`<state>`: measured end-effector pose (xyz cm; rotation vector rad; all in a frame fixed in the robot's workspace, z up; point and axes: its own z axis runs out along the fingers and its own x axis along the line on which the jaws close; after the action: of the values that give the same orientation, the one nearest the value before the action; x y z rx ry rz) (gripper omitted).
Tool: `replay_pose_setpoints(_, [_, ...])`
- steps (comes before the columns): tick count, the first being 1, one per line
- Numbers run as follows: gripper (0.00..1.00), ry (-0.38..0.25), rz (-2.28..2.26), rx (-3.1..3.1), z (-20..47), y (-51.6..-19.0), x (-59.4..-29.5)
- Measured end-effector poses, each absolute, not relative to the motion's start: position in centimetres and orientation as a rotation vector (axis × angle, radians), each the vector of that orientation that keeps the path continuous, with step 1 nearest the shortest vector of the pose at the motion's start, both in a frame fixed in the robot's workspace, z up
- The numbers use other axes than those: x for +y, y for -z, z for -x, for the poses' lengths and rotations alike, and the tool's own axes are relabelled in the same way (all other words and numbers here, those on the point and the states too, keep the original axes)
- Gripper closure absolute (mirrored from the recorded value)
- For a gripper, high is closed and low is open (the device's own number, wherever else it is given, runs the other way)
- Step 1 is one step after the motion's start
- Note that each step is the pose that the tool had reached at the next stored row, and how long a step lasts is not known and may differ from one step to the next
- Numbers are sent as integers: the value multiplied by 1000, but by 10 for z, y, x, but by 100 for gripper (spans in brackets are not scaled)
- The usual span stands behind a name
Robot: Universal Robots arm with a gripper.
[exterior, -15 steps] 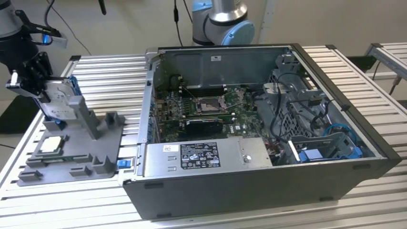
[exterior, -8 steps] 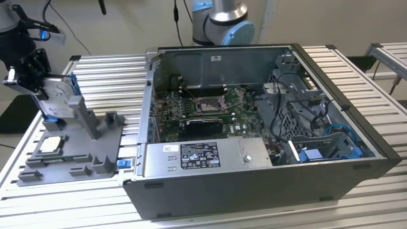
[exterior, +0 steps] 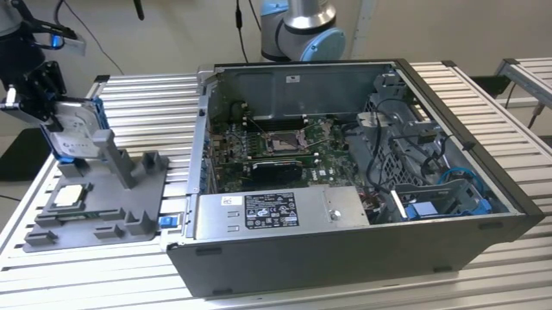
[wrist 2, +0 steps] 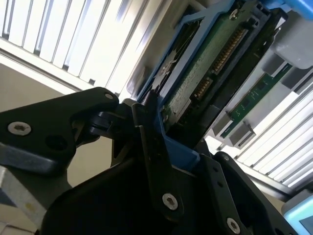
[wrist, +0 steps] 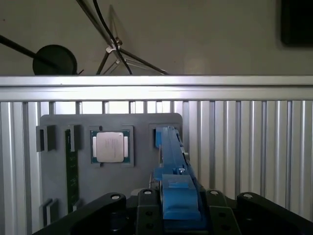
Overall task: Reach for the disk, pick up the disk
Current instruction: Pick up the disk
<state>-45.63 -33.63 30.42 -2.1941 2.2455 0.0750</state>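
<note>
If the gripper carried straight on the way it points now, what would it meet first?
The grey stand: the blue-railed disk is already held in the gripper, with the stand below it.

The disk [exterior: 74,132] is silver-grey with a white label [exterior: 77,146] and blue rails [exterior: 98,116]; the stand [exterior: 142,186] is grey, the gripper [wrist: 178,196] black, the counter [exterior: 142,97] striped silver.

I work over a table [exterior: 147,97] of ribbed aluminium slats, pale and bright under even light. Behind it rises a plain beige wall [exterior: 172,32], with dark cables [exterior: 240,16] hanging down it. At the exterior view's right a second slatted table [exterior: 534,68] stands apart from mine. In the first wrist view a round black object [wrist: 55,59] and thin rods [wrist: 128,55] show against a plain floor, beyond the table's far rail [wrist: 156,81].
</note>
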Motion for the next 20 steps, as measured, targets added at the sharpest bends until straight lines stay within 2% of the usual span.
replay_pose_setpoints(20, [100,-44,2183,2229,459,-367,-336])
